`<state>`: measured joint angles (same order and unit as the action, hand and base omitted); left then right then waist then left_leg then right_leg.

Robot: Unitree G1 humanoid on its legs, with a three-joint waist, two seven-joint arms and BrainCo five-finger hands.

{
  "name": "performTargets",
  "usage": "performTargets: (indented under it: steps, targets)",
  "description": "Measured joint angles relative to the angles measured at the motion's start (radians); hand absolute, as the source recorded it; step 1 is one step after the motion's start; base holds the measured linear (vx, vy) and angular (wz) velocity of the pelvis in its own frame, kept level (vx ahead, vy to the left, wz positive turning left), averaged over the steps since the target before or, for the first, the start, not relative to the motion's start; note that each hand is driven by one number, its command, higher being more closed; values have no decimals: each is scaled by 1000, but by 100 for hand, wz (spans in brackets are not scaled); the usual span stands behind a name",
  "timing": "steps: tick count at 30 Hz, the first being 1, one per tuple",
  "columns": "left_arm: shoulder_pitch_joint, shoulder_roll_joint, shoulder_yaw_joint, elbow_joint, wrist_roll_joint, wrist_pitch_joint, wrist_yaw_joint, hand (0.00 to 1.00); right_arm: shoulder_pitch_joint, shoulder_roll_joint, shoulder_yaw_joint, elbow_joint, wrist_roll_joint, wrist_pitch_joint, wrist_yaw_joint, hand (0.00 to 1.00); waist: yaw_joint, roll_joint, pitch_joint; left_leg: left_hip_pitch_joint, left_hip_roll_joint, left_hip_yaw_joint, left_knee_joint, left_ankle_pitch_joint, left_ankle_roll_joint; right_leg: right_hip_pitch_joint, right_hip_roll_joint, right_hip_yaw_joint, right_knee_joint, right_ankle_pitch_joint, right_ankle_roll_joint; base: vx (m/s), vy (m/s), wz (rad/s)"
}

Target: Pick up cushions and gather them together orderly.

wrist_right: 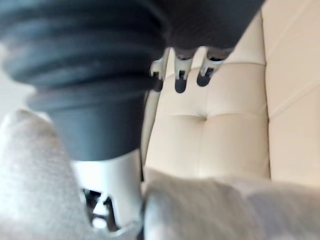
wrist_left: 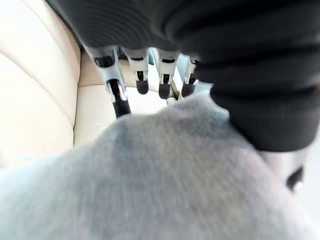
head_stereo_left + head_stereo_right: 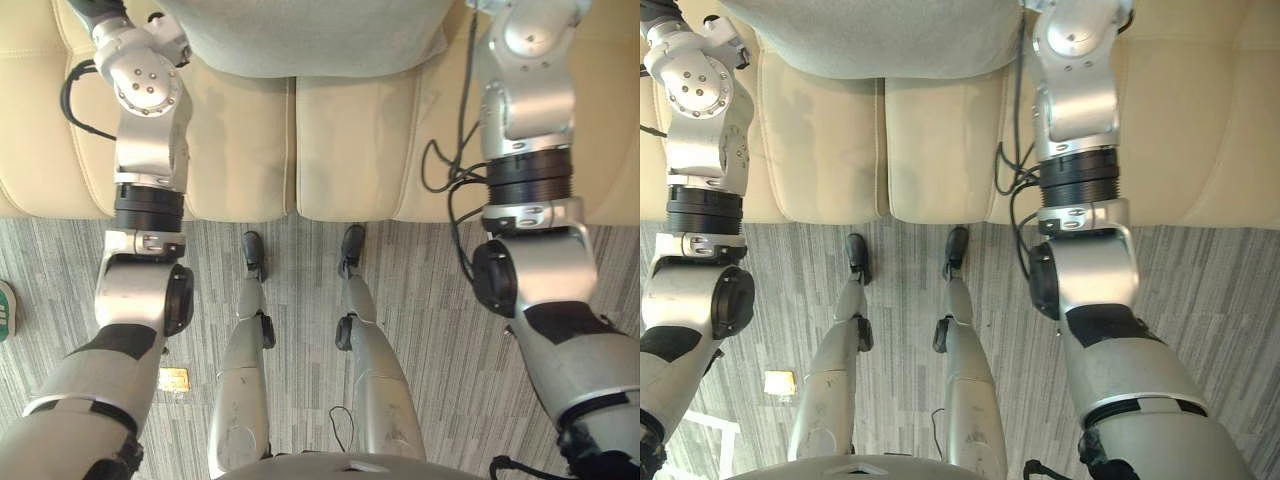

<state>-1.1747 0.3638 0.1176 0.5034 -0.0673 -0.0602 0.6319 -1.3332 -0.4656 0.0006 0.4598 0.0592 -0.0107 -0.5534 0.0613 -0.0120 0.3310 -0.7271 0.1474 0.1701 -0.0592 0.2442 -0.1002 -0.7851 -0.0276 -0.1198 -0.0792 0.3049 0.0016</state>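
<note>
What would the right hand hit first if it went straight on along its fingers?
Probably the cream sofa: the right hand points its fingers at a stitched panel with nothing in between. The grey cushion sits beside the hand, off that line. The depth of the gap is unclear.

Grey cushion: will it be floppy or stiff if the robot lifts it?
Probably soft and squashy: the grey cushion looks puffy with rounded edges. Being puffy, it is likely light for its size. Its cloth cover looks matte, so it probably won't slip.

Bright diffuse light is filling the scene — cream sofa (image 3: 350,150) is glaring pale, grey cushion (image 2: 165,175) is showing only soft, faint shadows.
</note>
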Motion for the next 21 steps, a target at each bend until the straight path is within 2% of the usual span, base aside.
performTargets:
  steps: [2, 4, 5, 8, 10, 12, 14, 18, 21]
  targets:
    - [32, 48, 2, 20, -12, 3, -33, 0, 7, -41, 1, -1, 52, 7, 26, 0, -9, 0, 1, 28, 0, 3, 1, -1, 0, 24, 0, 3, 5, 0, 0, -28, 65, -3]
    - [65, 60, 21, 20, -23, 8, -50, 0, 40, -65, -20, -29, 99, 6, 29, 0, -8, -2, 2, 51, 1, 7, 1, -4, -2, 44, 2, 11, 5, -3, 2, -26, 47, -6]
    - [97, 67, 52, 20, -46, 15, -55, 0, 107, -78, -57, -79, 140, 5, 27, 0, -8, -2, 2, 73, 2, 9, 1, -5, -3, 68, 4, 17, 1, -5, 2, -27, 43, -5]
    - [155, 110, 88, 16, -59, 18, -73, 0, 238, -96, -133, -159, 171, 5, 27, 0, -9, -2, 2, 106, 4, 18, -2, -7, -4, 97, 8, 26, 1, -12, 5, -20, 28, -6]
    - [215, 161, 129, 15, -62, 18, -95, 0, 355, -118, -205, -172, 194, 4, 29, 0, -16, -3, 2, 134, 5, 22, -10, -7, -4, 118, 10, 31, 1, -15, 8, -5, 31, -9]
    - [283, 177, 167, 1, -62, 18, -118, 0, 453, -124, -257, -176, 222, 4, 41, 0, -24, -3, 2, 158, 5, 25, -15, -9, -5, 138, 11, 34, 1, -17, 11, 2, 34, -7]
    - [359, 176, 194, -24, -62, 18, -144, 0, 559, -122, -313, -219, 250, 1, 50, 0, -25, -3, 2, 178, 6, 29, -14, -14, -6, 155, 12, 39, 1, -18, 11, 9, 53, -8]
    - [534, 154, 234, -93, -68, 18, -161, 0, 752, -93, -380, -355, 266, -37, 53, 0, -33, -4, 1, 209, 7, 43, -12, -23, -6, 180, 13, 51, 0, -21, 15, 16, 42, -9]
    - [704, 66, 233, -196, -85, 15, -178, 0, 935, 0, -391, -437, 252, -53, 76, 0, -34, -7, -1, 242, 10, 46, 17, -49, -7, 227, 14, 53, 0, -40, 17, 5, 17, -2]
